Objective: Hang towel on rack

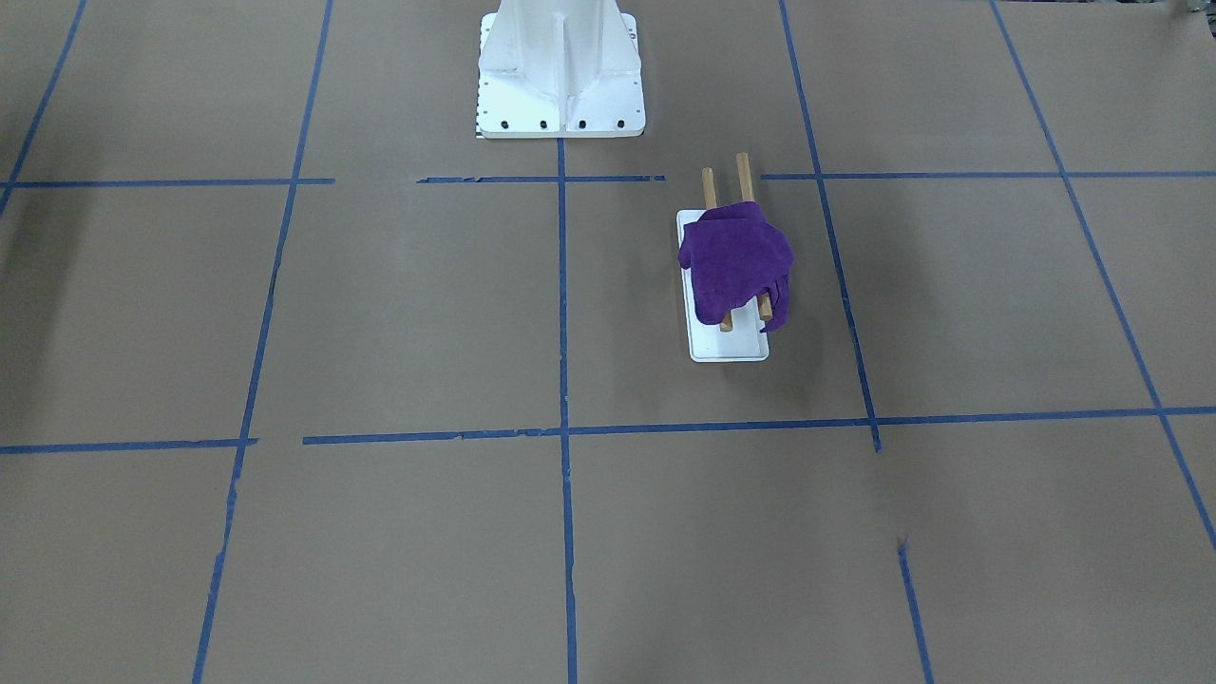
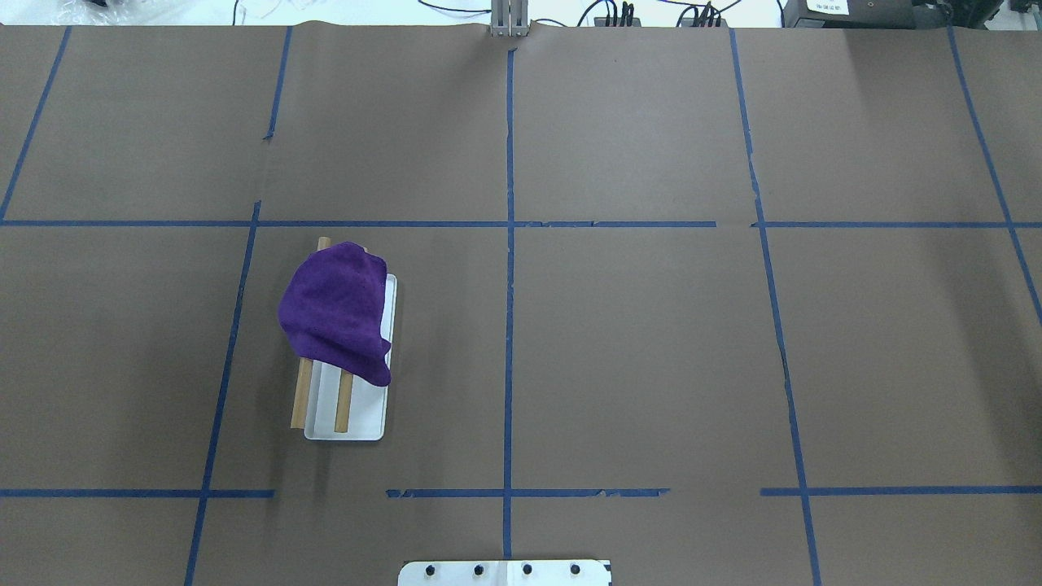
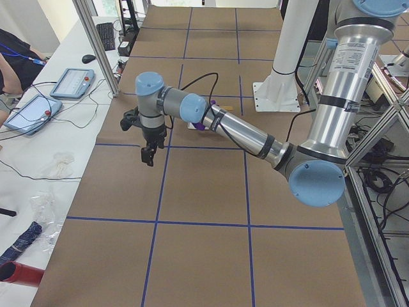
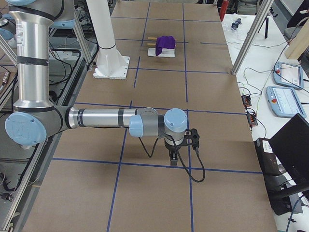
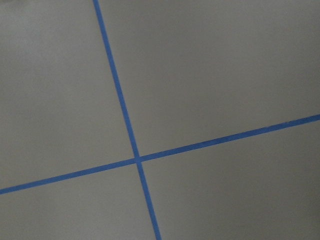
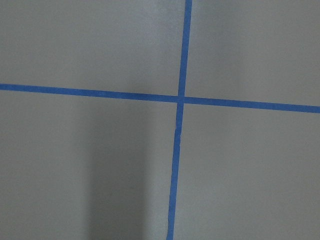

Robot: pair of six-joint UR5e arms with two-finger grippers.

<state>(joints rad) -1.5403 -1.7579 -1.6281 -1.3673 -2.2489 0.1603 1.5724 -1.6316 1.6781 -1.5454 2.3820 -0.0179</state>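
A purple towel (image 1: 736, 261) lies draped over the two wooden dowels of the rack (image 1: 727, 347), on the robot's left half of the table. In the overhead view the towel (image 2: 338, 309) covers the far part of the rack (image 2: 358, 419) and the dowel ends stick out nearer the robot. The towel also shows far off in the exterior right view (image 4: 166, 42). My left gripper (image 3: 148, 157) shows only in the exterior left view and my right gripper (image 4: 174, 157) only in the exterior right view. Both hang above bare table, away from the rack. I cannot tell whether they are open or shut.
The white bolted pedestal (image 1: 560, 71) stands at the robot's side of the table, in the middle. Blue tape lines (image 2: 509, 325) divide the brown table cover. Both wrist views show only tape crossings. Tablets (image 3: 70, 83) and cables lie on a side bench.
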